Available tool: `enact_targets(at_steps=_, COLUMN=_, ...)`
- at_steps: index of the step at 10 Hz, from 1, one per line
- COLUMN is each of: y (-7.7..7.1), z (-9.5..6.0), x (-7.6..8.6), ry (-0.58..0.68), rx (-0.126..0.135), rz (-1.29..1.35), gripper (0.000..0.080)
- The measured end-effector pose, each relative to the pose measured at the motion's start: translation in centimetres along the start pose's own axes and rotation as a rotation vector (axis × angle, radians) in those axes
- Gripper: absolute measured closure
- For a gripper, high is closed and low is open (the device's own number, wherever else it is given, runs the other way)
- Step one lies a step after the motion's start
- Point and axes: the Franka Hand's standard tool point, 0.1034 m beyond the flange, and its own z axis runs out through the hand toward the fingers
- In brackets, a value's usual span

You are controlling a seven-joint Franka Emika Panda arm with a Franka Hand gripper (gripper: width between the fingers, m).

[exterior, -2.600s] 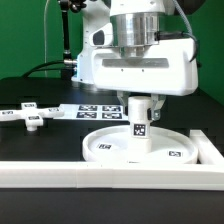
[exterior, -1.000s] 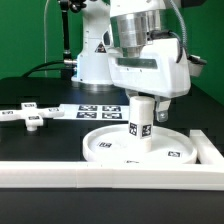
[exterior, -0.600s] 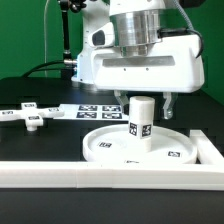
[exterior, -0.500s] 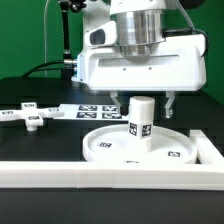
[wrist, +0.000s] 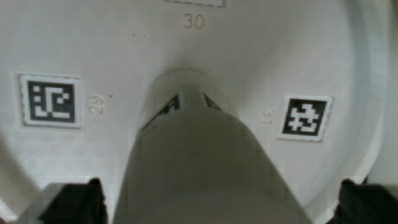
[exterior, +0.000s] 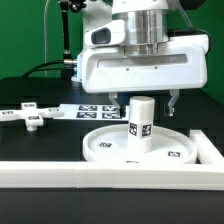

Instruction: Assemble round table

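Right, the leg point(exterior: 141, 122) stands upright at the centre of the disc point(exterior: 100, 148) with nothing gripping it. The gripper point(exterior: 144, 104) hangs over the disc's middle, jaws spread wide, with one finger point(exterior: 113, 102) on either side of the leg's top and clear of it. The cross-shaped base point(exterior: 30, 115) lies flat on the black table, well off the disc toward the exterior view's left — marker board point(exterior: 95, 110) behind the disc, white rail point(exterior: 110, 172) in front of it.

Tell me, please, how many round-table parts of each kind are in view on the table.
Round disc: 1
Cylindrical leg: 1
Cross-shaped base: 1
Total: 3
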Motion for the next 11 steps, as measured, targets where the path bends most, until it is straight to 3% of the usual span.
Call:
enact_targets(at_steps=6, y=-1.4, z=-0.1, x=0.1, ry=-0.002, rx=-0.049, rz=-0.612, gripper=0.0150)
enact_targets(at_steps=11, y=-1.0, z=-0.1, x=0.2, ry=-0.011, rx=-0.056, rz=-0.922, gripper=0.0150)
